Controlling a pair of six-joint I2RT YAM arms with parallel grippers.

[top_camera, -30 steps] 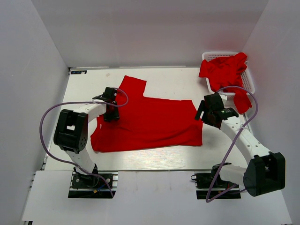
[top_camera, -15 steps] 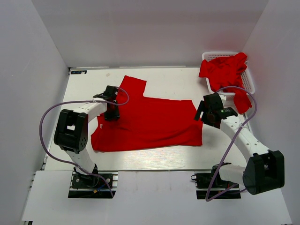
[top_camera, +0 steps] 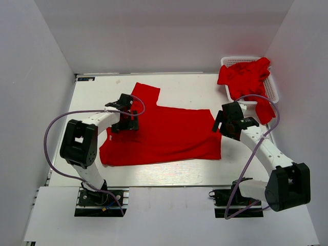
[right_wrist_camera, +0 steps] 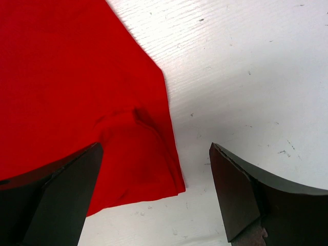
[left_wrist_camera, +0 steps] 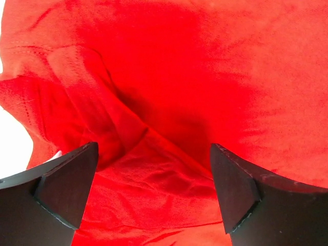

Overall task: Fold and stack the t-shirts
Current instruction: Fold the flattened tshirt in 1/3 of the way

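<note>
One red t-shirt (top_camera: 164,134) lies spread on the table, partly folded, with a sleeve sticking up at the back left. My left gripper (top_camera: 124,121) hovers open over its left part; rumpled red cloth (left_wrist_camera: 154,169) fills the gap between the fingers, and nothing is held. At the shirt's right edge my right gripper (top_camera: 225,123) stands open above the folded corner (right_wrist_camera: 148,169), half over cloth and half over bare table. More red t-shirts (top_camera: 245,77) are heaped in the basket at the back right.
The white lattice basket (top_camera: 272,88) stands at the back right corner, cloth spilling over its near rim. White walls close in the table on three sides. Bare white tabletop (right_wrist_camera: 246,77) lies right of the shirt.
The left gripper has opened wide and let go of the cloth, shifting slightly right over the shirt. The right arm has hardly moved and stays open.
</note>
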